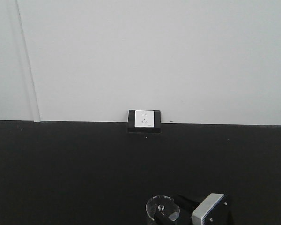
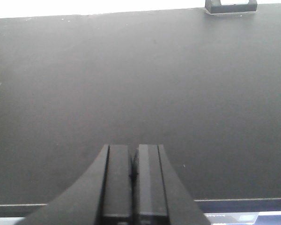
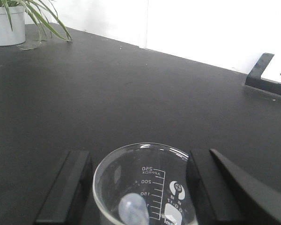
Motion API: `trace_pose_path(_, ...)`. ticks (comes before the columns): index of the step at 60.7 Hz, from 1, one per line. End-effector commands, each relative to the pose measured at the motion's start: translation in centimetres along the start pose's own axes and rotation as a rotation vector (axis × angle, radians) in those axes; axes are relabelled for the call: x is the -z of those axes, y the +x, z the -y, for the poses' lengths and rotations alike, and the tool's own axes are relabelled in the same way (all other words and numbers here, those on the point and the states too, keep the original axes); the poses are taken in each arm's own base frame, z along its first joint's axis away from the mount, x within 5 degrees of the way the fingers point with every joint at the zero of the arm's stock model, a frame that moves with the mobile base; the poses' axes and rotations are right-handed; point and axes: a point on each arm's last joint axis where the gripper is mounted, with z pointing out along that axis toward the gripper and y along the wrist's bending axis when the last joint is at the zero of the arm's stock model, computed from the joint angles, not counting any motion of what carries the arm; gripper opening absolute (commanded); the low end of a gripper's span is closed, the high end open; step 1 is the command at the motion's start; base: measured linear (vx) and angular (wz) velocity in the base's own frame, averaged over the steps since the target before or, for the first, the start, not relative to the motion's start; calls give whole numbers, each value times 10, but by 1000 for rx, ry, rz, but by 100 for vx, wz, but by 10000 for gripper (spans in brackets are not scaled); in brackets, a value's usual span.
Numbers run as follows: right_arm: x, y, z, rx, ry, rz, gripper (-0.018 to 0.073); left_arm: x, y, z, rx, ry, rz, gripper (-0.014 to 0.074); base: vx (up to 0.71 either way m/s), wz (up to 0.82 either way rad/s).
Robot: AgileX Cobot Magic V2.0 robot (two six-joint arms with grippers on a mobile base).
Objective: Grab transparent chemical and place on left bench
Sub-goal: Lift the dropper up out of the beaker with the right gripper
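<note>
Where the right claw [image 3: 139, 153] reaches over the black benchtop [image 1: 61, 168], its two dark fingers [image 3: 72, 187] stand on either side of the beaker [image 3: 145, 187], clamped against the glass wall. The beaker is upright, rim uppermost, and its printed scale (250, 200, 150) faces the wrist camera. Whether its base rests on the benchtop cannot be told.

Front view: the beaker [image 1: 161, 208] lies at the near edge of the benchtop, slightly right of the midline. It is well apart from the white socket [image 1: 144, 118], which sits in a black frame at the back edge, against the white wall [image 1: 154, 56].

Right wrist view: open black surface runs from the beaker to the back edge. The socket [image 3: 271, 75] is at the far right and a white plant pot [image 3: 7, 28] with long green leaves is at the far left corner.

Left wrist view: the left claw [image 2: 133, 150] has its fingers [image 2: 119, 183] pressed together with nothing between them. It is just inside the near edge of the benchtop, with open surface ahead as far as the wall.
</note>
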Motion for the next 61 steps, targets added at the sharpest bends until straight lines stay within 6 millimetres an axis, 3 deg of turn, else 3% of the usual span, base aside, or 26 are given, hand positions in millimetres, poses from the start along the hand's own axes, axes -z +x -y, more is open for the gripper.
trace_pose_path(1, -1, -29, 0, 23, -13, 228, 465, 1, -3, 0, 9, -2, 81, -3, 0, 0)
trace_pose_path(16, -1, -27, 0, 22, -15, 229, 365, 1, -3, 0, 9, -2, 81, -3, 0, 0)
trace_pose_path(39, -1, -25, 5, 6, 35, 200, -7, 1, -3, 0, 9, -2, 81, -3, 0, 0)
trace_pose_path(53, 0, -29, 5, 10, 39, 216, -8, 1, -3, 0, 9, -2, 81, -3, 0, 0)
trace_pose_path(61, 5, -45, 5, 27, 45, 258, -7, 1, -3, 0, 9, -2, 81, -3, 0, 0)
